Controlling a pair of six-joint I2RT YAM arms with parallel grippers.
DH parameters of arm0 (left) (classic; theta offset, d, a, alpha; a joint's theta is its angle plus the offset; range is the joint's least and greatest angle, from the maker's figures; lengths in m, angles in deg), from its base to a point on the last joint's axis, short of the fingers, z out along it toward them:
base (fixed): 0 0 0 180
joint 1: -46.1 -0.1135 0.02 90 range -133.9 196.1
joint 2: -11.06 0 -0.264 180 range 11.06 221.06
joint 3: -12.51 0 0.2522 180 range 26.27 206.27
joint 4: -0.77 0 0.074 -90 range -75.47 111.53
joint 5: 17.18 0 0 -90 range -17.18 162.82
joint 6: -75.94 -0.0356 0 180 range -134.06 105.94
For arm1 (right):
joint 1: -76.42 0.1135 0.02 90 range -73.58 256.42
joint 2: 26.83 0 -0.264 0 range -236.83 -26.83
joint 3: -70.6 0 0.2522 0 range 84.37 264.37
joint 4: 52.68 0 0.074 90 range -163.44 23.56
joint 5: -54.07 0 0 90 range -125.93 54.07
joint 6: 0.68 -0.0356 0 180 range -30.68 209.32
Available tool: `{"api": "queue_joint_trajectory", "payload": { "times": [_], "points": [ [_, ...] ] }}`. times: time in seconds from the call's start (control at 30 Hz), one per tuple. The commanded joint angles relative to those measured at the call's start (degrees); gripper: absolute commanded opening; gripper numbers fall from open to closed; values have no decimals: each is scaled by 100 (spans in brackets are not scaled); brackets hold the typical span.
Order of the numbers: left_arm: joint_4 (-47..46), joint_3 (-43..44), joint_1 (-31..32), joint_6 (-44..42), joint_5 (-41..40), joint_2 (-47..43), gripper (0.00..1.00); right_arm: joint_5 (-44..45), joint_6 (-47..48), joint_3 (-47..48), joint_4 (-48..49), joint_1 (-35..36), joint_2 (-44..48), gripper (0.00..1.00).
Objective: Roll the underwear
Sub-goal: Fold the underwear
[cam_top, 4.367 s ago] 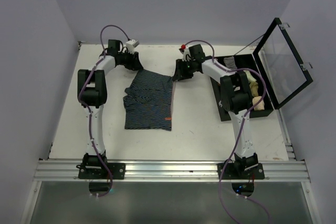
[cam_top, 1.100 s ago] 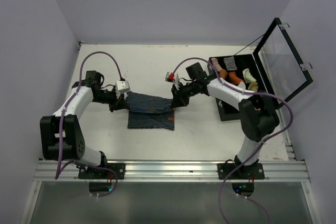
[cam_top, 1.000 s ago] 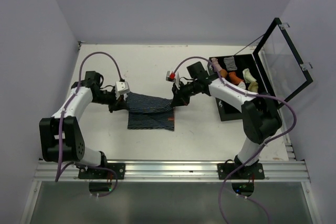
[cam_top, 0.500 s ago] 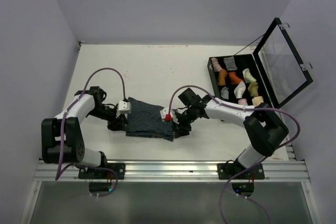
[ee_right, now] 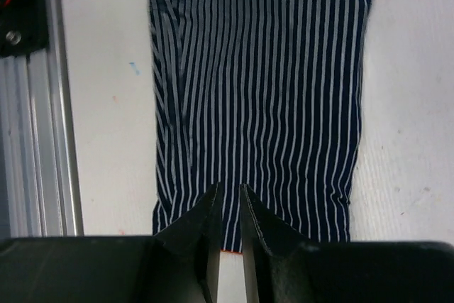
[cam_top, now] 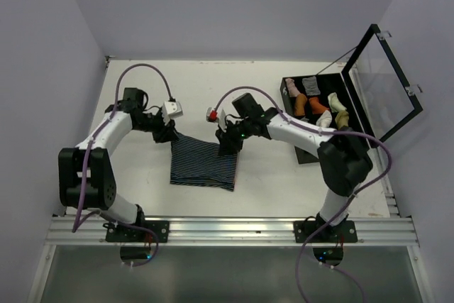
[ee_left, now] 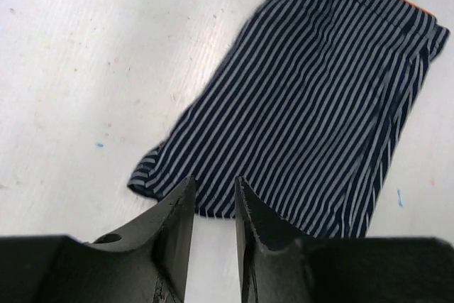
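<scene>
The navy underwear with thin white stripes lies flat and folded on the white table, near the middle. My left gripper is at its far left corner and my right gripper is at its far right edge. In the left wrist view the jaws stand a narrow gap apart over the cloth's edge, holding nothing. In the right wrist view the jaws are slightly apart above the orange-trimmed edge of the cloth, also empty.
An open black case with several rolled socks stands at the right, its clear lid raised. The aluminium rail runs along the near edge and also shows in the right wrist view.
Both grippers brought the far part of the underwear toward the near edge, let go, and moved back to its far edge. The cloth now lies shorter and flat.
</scene>
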Motion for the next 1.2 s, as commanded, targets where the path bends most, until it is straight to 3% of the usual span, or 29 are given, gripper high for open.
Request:
{"api": "queue_joint_trajectory", "payload": {
  "times": [0.0, 0.2, 0.3, 0.5, 0.53, 0.63, 0.7, 0.8, 0.83, 0.9, 1.03, 1.17],
  "points": [
    [-1385, 54, 531, 1580, -435, 339, 31, 220, -1669, 214, 201, -127, -631, 19],
    [-1712, -51, 893, 2275, -1270, 1077, 24, 299, -1609, 574, -44, -415, -1518, 18],
    [-1808, -78, 884, 2530, -1465, 1341, 20, 308, -1170, 1319, -324, -766, -2149, 18],
    [-2011, -209, 884, 3127, -1701, 1341, 11, -43, 183, 4192, -1667, -1076, -3434, 17],
    [-2020, -227, 884, 3267, -1711, 1298, 10, -113, 298, 4848, -1757, -1076, -3662, 19],
    [-2124, -315, 884, 3540, -1693, 877, 12, -509, 115, 5643, -1951, -1067, -3604, 22],
    [-2388, -271, 884, 3707, -1780, 324, 16, -571, -665, 5358, -1324, -1120, -3157, 22],
    [-2801, -17, 919, 3936, -1842, -249, 28, -309, -2675, 3559, 378, -1478, -1865, 22],
    [-2889, 53, 1032, 3937, -1956, -328, 37, -194, -3168, 2632, 665, -1576, -1584, 22],
    [-2978, 291, 1322, 3753, -2132, -338, 41, 287, -4339, 1844, 922, -1822, -871, 23],
    [-2618, 930, 2403, 3506, -2300, 267, 41, 1235, -5070, 157, 730, -1955, 131, 26],
    [-2660, 1310, 3080, 3927, -2808, 1094, 36, 1740, -5755, -497, 772, -1955, 537, 21]
  ]
}}
